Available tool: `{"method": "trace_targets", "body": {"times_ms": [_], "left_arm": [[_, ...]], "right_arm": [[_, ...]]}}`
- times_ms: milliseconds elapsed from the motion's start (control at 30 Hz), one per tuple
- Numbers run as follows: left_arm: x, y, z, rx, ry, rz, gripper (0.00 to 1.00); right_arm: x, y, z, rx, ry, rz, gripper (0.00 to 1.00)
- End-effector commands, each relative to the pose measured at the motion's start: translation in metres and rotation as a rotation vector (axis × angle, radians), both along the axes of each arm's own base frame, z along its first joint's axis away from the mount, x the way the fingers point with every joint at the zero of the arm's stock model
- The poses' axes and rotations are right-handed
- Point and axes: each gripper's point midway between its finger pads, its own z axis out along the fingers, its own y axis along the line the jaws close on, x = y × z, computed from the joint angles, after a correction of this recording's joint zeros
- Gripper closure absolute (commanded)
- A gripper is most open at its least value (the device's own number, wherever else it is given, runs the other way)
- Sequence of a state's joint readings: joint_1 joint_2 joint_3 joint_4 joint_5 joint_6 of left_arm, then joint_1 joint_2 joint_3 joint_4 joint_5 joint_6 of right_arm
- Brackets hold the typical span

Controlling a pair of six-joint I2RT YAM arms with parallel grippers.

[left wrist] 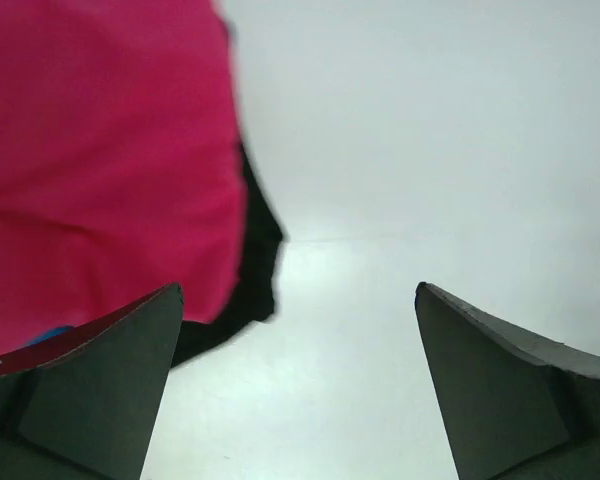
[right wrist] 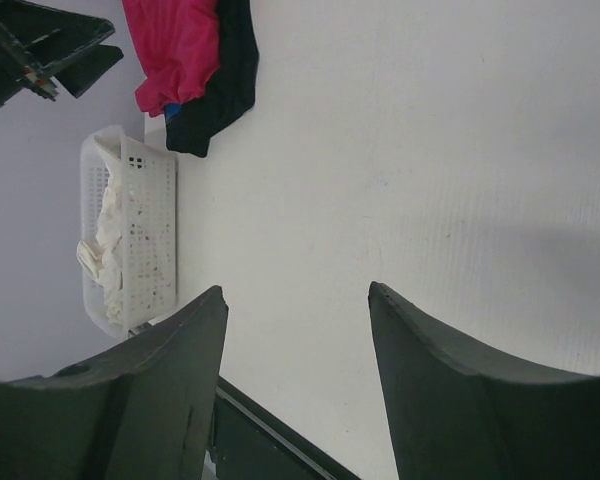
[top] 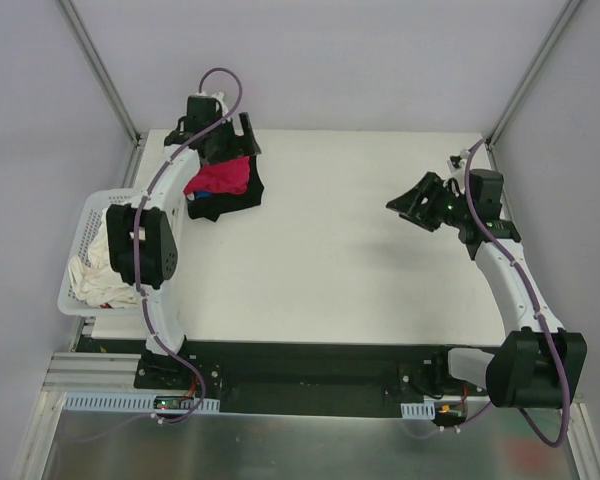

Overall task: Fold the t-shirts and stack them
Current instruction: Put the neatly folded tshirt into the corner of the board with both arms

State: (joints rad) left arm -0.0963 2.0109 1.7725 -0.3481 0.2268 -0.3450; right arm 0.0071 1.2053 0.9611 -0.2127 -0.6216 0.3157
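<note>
The t-shirts lie in one pile at the table's back left. The magenta-red t-shirt (top: 221, 177) (left wrist: 100, 150) (right wrist: 175, 45) rests on top of the black t-shirt (top: 242, 198) (left wrist: 257, 262) (right wrist: 228, 80), with a bit of blue print showing at the edge. My left gripper (top: 236, 140) (left wrist: 298, 290) hovers at the pile's far side, open, with only bare table between its fingers. My right gripper (top: 405, 198) (right wrist: 295, 290) hangs open and empty over the right half of the table, well away from the pile.
A white lattice basket (top: 84, 222) (right wrist: 148, 230) holding crumpled white cloth (top: 95, 272) stands off the table's left edge, beside the left arm. A metal frame post rises at each back corner. The dark base rail runs along the near edge.
</note>
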Motion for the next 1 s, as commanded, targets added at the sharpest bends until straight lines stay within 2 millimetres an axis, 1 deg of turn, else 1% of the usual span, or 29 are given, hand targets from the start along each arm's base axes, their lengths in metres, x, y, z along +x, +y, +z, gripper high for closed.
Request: {"method": "trace_targets", "body": {"times_ms": [0,33,67,167,200,233,267,300,367,400,467,500,567,600,667,700,767,800,900,967], "left_arm": [[-0.035,-0.066,0.063,-0.025,-0.128,-0.189,0.01],[-0.041,-0.08,0.063,-0.041,-0.126,-0.234,0.01],[-0.045,-0.089,0.061,-0.048,-0.12,-0.26,0.01],[-0.054,-0.112,0.042,-0.087,-0.067,-0.334,0.01],[-0.054,-0.116,0.027,-0.095,-0.032,-0.344,0.01],[-0.054,-0.119,0.018,-0.093,-0.016,-0.351,0.01],[-0.054,-0.119,0.009,-0.092,0.003,-0.358,0.01],[-0.053,-0.119,-0.008,-0.086,0.038,-0.355,0.01],[-0.052,-0.119,-0.021,-0.082,0.061,-0.357,0.01],[-0.052,-0.119,-0.033,-0.081,0.09,-0.356,0.01],[-0.051,-0.121,-0.039,-0.088,0.104,-0.36,0.01],[-0.051,-0.122,-0.048,-0.092,0.123,-0.362,0.01],[-0.05,-0.123,-0.055,-0.092,0.136,-0.364,0.01],[-0.05,-0.124,-0.064,-0.095,0.158,-0.364,0.01],[-0.051,-0.125,-0.071,-0.105,0.177,-0.366,0.01],[-0.052,-0.125,-0.078,-0.106,0.193,-0.362,0.01],[-0.051,-0.125,-0.083,-0.1,0.201,-0.358,0.01],[-0.051,-0.124,-0.09,-0.097,0.214,-0.352,0.01],[-0.049,-0.123,-0.101,-0.089,0.233,-0.338,0.01],[-0.047,-0.121,-0.103,-0.086,0.239,-0.319,0.01]], "right_arm": [[0.0,0.002,0.012,0.028,-0.047,0.011,0.38],[0.0,0.003,0.012,0.031,-0.048,0.011,0.38],[-0.001,0.003,0.012,0.033,-0.049,0.014,0.39],[-0.002,0.004,0.013,0.037,-0.055,0.014,0.38],[-0.002,0.003,0.015,0.037,-0.06,0.013,0.38],[-0.003,0.004,0.015,0.037,-0.06,0.013,0.38],[-0.004,0.003,0.015,0.035,-0.064,0.011,0.38],[-0.004,0.003,0.016,0.035,-0.067,0.013,0.38],[-0.005,0.003,0.015,0.035,-0.064,0.013,0.38],[-0.005,0.003,0.016,0.031,-0.068,0.011,0.38],[-0.005,0.003,0.016,0.028,-0.069,0.011,0.38],[-0.005,0.002,0.016,0.026,-0.068,0.01,0.38],[-0.003,0.003,0.016,0.028,-0.066,0.011,0.38],[-0.002,0.003,0.018,0.028,-0.069,0.011,0.38],[0.001,0.002,0.018,0.027,-0.067,0.01,0.38],[0.002,0.003,0.019,0.027,-0.07,0.012,0.37],[0.005,0.003,0.018,0.026,-0.065,0.012,0.38],[0.005,0.003,0.018,0.027,-0.064,0.016,0.37],[0.007,0.003,0.017,0.03,-0.057,0.016,0.37],[0.007,0.003,0.017,0.03,-0.057,0.016,0.37]]}}
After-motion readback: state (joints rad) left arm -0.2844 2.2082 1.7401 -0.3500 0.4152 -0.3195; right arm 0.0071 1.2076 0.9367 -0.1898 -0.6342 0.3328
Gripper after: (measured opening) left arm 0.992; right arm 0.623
